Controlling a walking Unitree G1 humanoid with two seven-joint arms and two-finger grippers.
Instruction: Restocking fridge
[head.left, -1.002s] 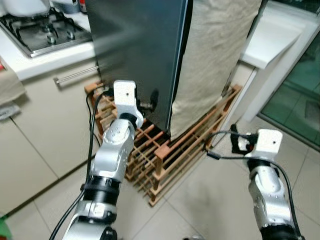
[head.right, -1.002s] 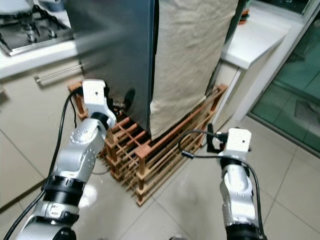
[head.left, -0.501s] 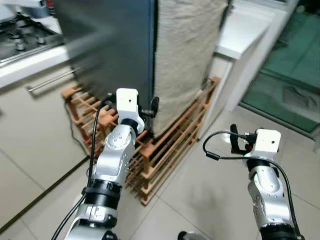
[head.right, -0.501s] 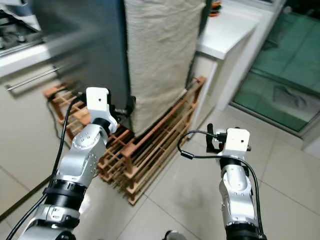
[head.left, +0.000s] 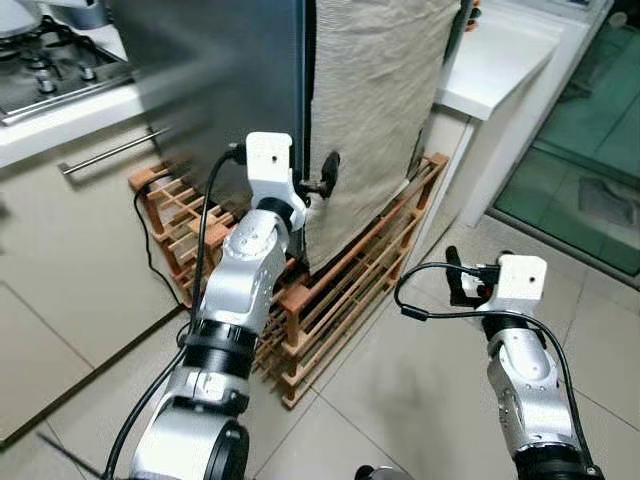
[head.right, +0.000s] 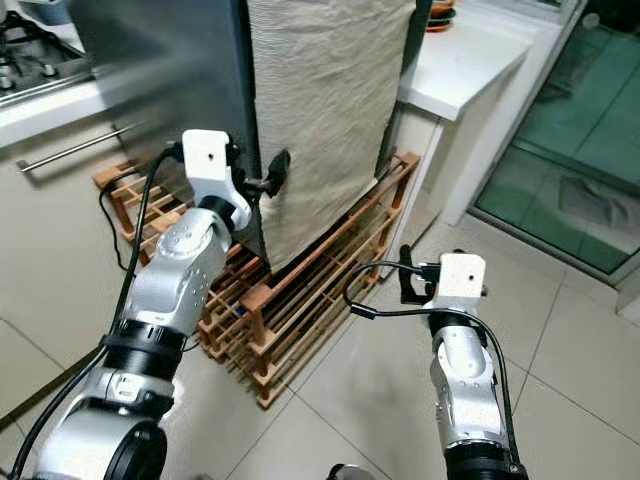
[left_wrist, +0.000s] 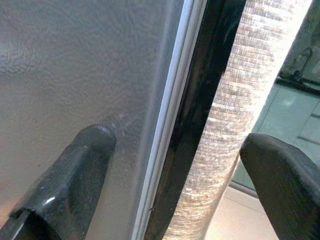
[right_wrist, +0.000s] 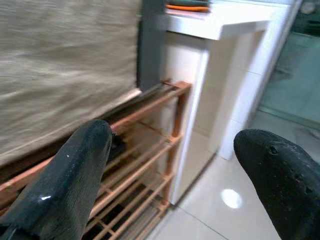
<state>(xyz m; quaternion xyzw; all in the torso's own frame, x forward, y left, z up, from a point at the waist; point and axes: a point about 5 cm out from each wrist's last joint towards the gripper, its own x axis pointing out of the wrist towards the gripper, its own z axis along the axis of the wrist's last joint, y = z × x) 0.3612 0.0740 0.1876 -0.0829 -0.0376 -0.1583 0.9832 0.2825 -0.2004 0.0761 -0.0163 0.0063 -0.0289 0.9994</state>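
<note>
Straddling the fridge (head.left: 240, 90) door edge, left gripper (head.left: 318, 186) spread wide.

Two silver metallic arms, segmented, with black ring joints near elbow and forearm. White boxy wrist housing on each, small dark screw dots on its face. Black cable looping from each housing down along arm. Left gripper (head.left: 322, 186) and right gripper (head.left: 458, 283): long black fingers, rounded, glossy tips.
</note>
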